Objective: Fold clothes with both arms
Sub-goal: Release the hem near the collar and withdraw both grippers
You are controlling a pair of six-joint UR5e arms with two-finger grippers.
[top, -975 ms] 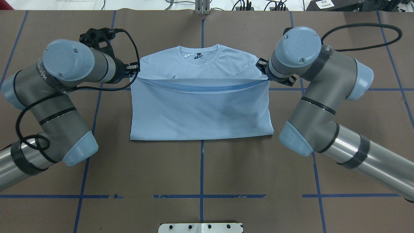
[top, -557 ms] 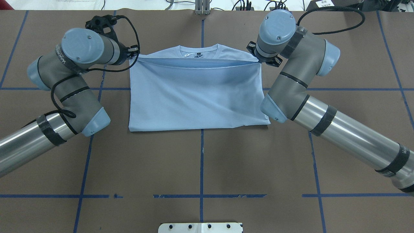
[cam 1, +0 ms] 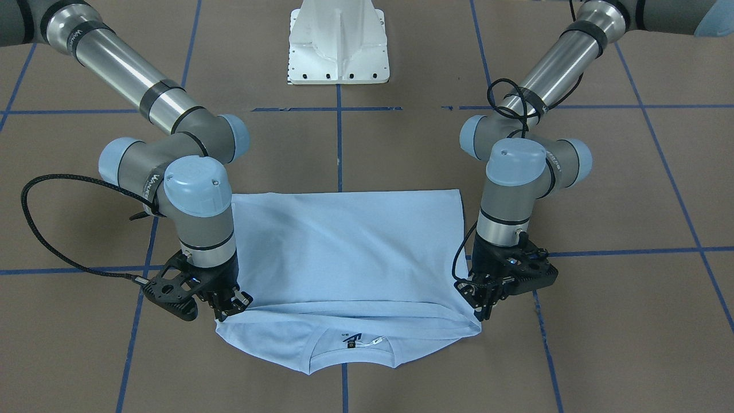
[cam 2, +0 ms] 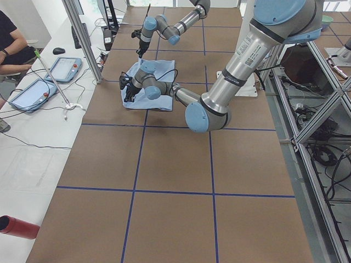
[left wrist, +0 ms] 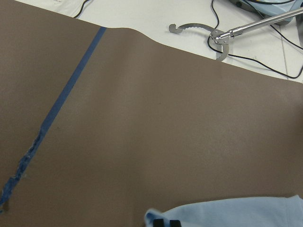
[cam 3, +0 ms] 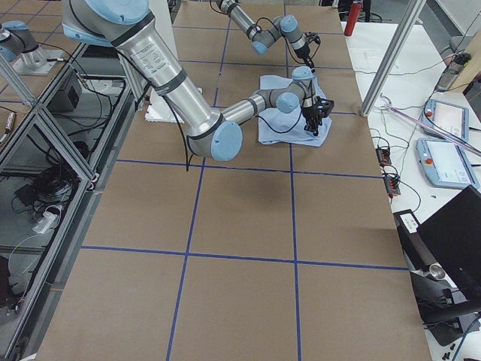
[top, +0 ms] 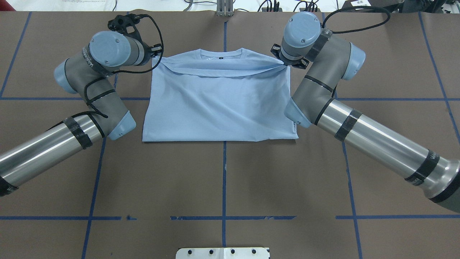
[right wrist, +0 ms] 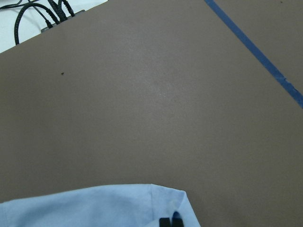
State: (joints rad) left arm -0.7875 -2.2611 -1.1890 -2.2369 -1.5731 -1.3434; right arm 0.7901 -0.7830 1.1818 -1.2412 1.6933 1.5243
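The light blue T-shirt (top: 219, 104) lies folded in half on the brown table, its hem drawn up over the chest to just short of the round collar (cam 1: 350, 351). My left gripper (top: 155, 57) is shut on one hem corner near the shoulder. At the opposite shoulder my right gripper (top: 285, 63) is shut on the other corner. In the front view the left gripper (cam 1: 484, 301) is at the right and the right gripper (cam 1: 229, 307) at the left. Both wrist views catch only a strip of shirt cloth (left wrist: 227, 213) (right wrist: 94, 208) at the bottom edge. The collar print is still in view.
The white pedestal (cam 1: 338, 40) stands at the robot's side of the table. Blue tape lines (top: 223, 180) cross the brown surface. Cables (top: 269, 5) lie along the far edge. A seated person (cam 2: 11, 44) and tablets (cam 2: 33, 93) are at a side table.
Both arms have carried the hem away from the robot, from mid-chest up to the shoulders near the collar. The shirt's near fold edge has slid slightly that way too.
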